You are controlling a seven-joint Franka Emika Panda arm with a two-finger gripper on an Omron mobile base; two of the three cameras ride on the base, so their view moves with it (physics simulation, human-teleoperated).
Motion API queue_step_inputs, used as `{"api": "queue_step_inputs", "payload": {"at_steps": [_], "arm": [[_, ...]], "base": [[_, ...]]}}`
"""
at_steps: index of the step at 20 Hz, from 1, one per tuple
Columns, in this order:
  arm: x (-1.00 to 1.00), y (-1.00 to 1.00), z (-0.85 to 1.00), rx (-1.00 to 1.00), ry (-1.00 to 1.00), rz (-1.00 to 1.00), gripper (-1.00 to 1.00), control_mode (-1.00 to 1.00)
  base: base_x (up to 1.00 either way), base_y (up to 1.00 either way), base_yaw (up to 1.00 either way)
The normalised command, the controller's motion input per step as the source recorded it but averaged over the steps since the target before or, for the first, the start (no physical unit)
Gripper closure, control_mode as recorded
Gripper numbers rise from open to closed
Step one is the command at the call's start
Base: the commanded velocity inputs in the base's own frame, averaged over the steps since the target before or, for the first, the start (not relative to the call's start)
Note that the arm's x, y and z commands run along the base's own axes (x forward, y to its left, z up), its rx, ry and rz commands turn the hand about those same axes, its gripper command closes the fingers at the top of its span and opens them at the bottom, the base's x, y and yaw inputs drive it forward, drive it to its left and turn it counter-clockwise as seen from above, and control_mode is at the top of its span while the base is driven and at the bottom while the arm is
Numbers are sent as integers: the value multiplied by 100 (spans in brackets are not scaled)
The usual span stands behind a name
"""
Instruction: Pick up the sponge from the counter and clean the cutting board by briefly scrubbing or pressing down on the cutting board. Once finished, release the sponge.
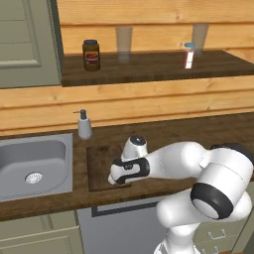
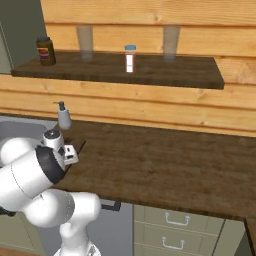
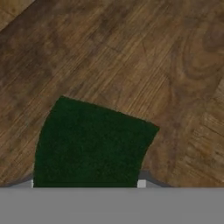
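Arm is folded low over the counter (image 1: pixel 208 131), hand pointing down at the cutting board (image 1: pixel 99 166), which lies just right of the sink (image 1: pixel 34 168), near the counter's front edge.

Hand view: the sponge (image 3: pixel 89 144) shows its dark green top and sits flat against dark grained wood. Its lower edge runs under the bottom of that view, where the fingertips would be. Finger state: cannot tell from these views; the fingers are hidden, so grip on the sponge is not confirmed. In the left base view the gripper (image 1: pixel 115 179) is low at the board's front edge, masked by the wrist.

Containers:
- Sink basin: steel, drain at the centre, nothing else seen in it.
- Soap dispenser (image 1: pixel 84 125): upright at the counter's back edge, just behind the sink's right corner; contents not visible.
- Upper shelf (image 1: pixel 149 67): dark jar (image 1: pixel 91 55) with a label near its left end; two clear glasses (image 1: pixel 124 42), both look unfilled; small white bottle (image 1: pixel 188 55) with a blue cap and red label toward the right end.
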Motion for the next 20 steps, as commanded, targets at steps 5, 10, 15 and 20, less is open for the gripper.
{"api": "queue_step_inputs", "payload": {"at_steps": [5,10,15,20], "arm": [[0,-90,-28,0,1,0,100,-100],[1,-96,8,3,0,0,100,-100],[18,-84,48,6,0,-3,100,-100],[30,-95,8,3,4,-6,100,-100]], "base": [[0,0,0],[0,0,0],[0,0,0],[0,0,0]]}}
